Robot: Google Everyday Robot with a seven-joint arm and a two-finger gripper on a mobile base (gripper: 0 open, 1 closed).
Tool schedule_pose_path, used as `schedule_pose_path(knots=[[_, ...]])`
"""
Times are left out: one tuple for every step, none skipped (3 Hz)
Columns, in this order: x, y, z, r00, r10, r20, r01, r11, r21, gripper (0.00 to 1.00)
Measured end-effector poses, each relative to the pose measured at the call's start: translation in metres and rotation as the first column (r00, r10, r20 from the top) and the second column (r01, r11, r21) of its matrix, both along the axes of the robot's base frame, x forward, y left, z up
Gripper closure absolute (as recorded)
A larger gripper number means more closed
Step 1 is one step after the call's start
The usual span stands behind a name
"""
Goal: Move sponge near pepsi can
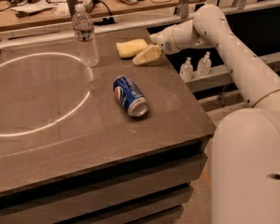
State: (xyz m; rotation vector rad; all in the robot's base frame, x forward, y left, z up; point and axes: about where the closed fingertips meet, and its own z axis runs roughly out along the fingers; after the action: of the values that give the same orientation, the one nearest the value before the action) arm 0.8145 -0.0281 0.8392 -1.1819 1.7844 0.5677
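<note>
The sponge (129,47) lies at the far edge of the bench (46,125), well apart from the can (129,95), tipped on its side mid-bench; the claw (147,55) sits low just beside the sponge, likely to grasp it; it is wide open; whether it is closing, I cannot tell.
</note>
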Motion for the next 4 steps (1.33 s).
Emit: schedule_pose_path(knots=[[0.003, 0.0064, -0.0043, 0.9999, 0.01, -0.011, -0.011, 1.0, -0.007, 0.41], [0.0045, 0.0089, -0.0073, 0.9998, 0.012, -0.018, -0.012, 1.0, -0.015, 0.65], [0.0046, 0.0089, -0.0061, 0.9998, 0.012, -0.018, -0.012, 1.0, -0.015, 0.87], [0.0046, 0.0089, -0.0056, 0.9998, 0.012, -0.018, -0.012, 1.0, -0.015, 1.0]])
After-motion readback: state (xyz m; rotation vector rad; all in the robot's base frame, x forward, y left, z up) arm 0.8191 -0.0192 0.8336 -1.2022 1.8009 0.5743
